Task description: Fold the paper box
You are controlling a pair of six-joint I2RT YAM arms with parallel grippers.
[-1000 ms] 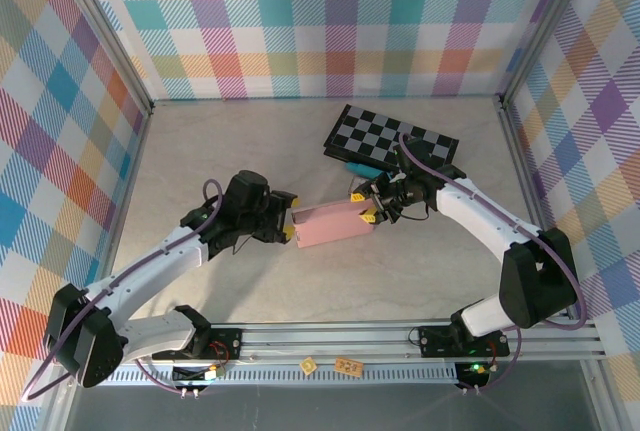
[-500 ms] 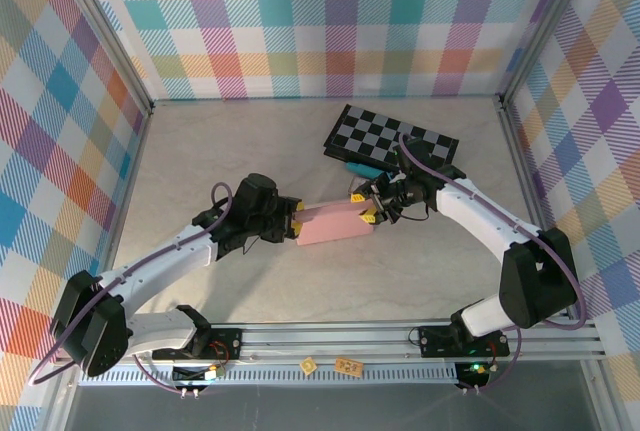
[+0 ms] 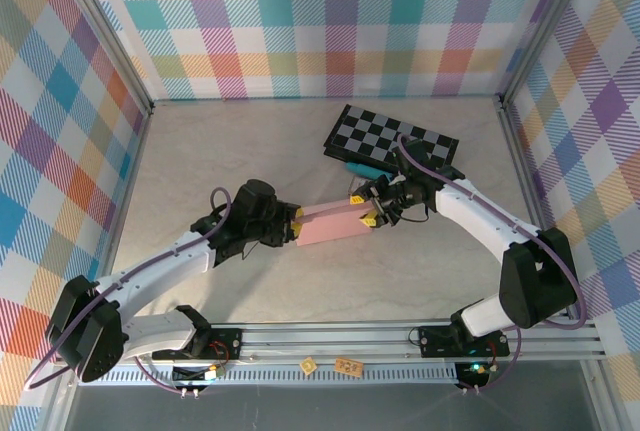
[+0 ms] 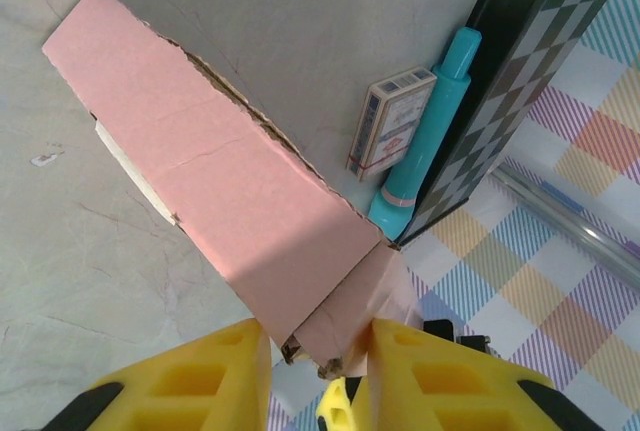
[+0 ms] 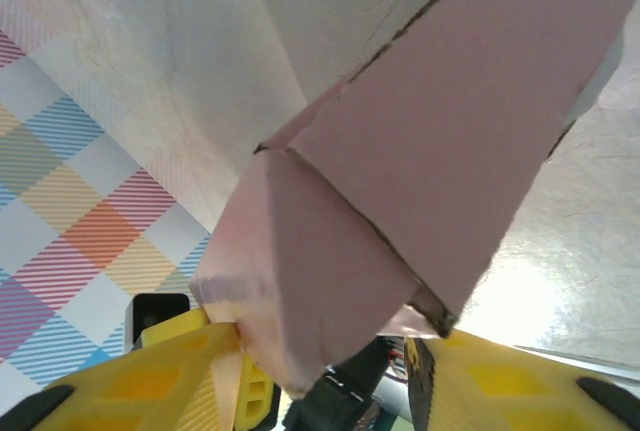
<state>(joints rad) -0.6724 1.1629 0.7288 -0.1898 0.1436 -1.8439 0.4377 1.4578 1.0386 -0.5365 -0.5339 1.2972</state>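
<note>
Pale surface (image 3: 200,151), plaid walls (image 3: 320,21) | left hand (image 3: 297,227) narrow on paper box (image 3: 330,223) end | right hand (image 3: 370,213) straddles other end, grip unclear | tuck flaps squarely, avoid crushing

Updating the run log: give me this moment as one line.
paper box: carton shape, between both grippers | left gripper: closed on one end | right gripper: straddling other end, grip unclear

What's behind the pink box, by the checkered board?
A small printed card pack and a teal marker lie beside the checkered board, apart from the paper box. Whatever is under the box is covered.
</note>
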